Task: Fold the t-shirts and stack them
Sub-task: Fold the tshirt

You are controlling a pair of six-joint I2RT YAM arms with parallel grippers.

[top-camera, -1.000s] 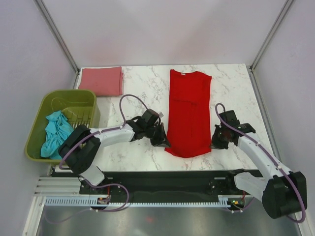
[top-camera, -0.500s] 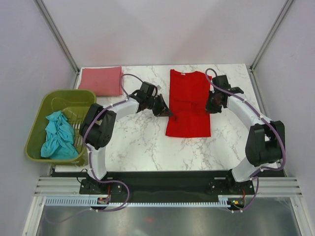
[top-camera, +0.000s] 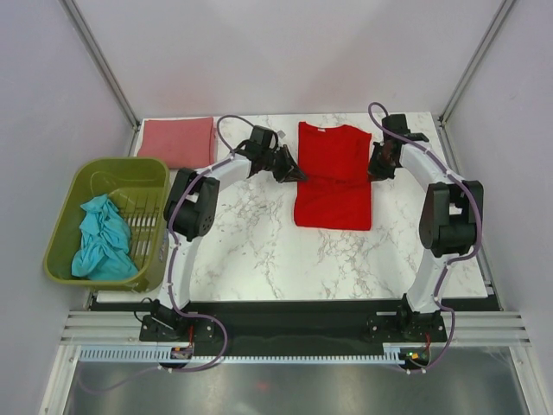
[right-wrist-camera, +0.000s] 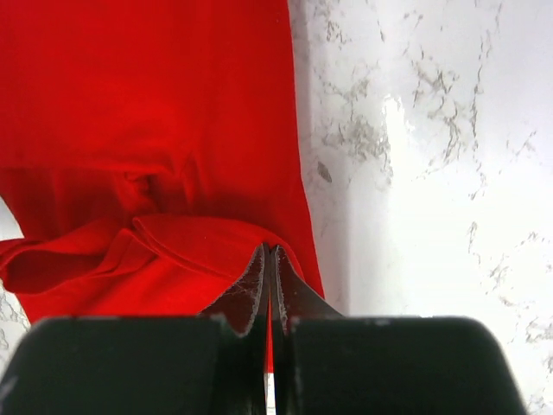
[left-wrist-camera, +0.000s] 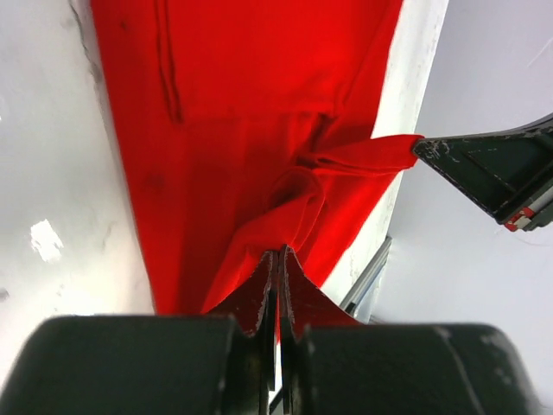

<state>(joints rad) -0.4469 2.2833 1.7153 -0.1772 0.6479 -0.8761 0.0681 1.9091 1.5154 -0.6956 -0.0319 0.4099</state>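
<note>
The bright red t-shirt (top-camera: 333,177) lies lengthwise on the marble table, its near part lifted and drawn back over its far part. My left gripper (top-camera: 298,175) is shut on the shirt's left hem corner (left-wrist-camera: 285,216). My right gripper (top-camera: 374,169) is shut on the right hem corner (right-wrist-camera: 216,242). Both pinch cloth between closed jaws above the shirt's middle. A folded dusty pink t-shirt (top-camera: 179,141) rests at the table's far left. A crumpled teal t-shirt (top-camera: 99,235) sits in the basket.
An olive-green plastic basket (top-camera: 130,177) stands off the table's left edge. Bare marble table (top-camera: 259,251) spreads in front of the red shirt. Pale walls and metal frame posts close in the far side.
Both grippers have carried the red shirt's near hem away from the arm bases toward the collar, so the shirt now looks about two-thirds as long. Both arms stretched out far.
</note>
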